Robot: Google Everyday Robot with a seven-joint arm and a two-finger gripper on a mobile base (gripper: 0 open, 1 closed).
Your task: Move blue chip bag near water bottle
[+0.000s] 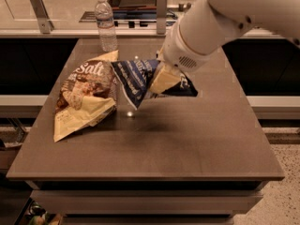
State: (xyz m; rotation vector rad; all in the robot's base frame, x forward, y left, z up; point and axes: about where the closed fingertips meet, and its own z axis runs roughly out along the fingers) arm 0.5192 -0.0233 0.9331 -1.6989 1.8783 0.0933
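Note:
The blue chip bag [136,81] is a crinkly navy bag with white lettering. It hangs lifted above the brown table [154,139], with its shadow on the table below. My gripper [165,78] is shut on the bag's right part; its cream fingers [161,81] clamp the bag below the big white arm. The water bottle [106,25], clear with a white cap, stands upright at the table's far left edge, behind and to the left of the bag.
A brown-and-cream bag marked "Salt" [84,97] lies on the table's left side, just left of the blue bag. A counter with metal posts [161,11] runs behind the table. The floor shows at the lower right.

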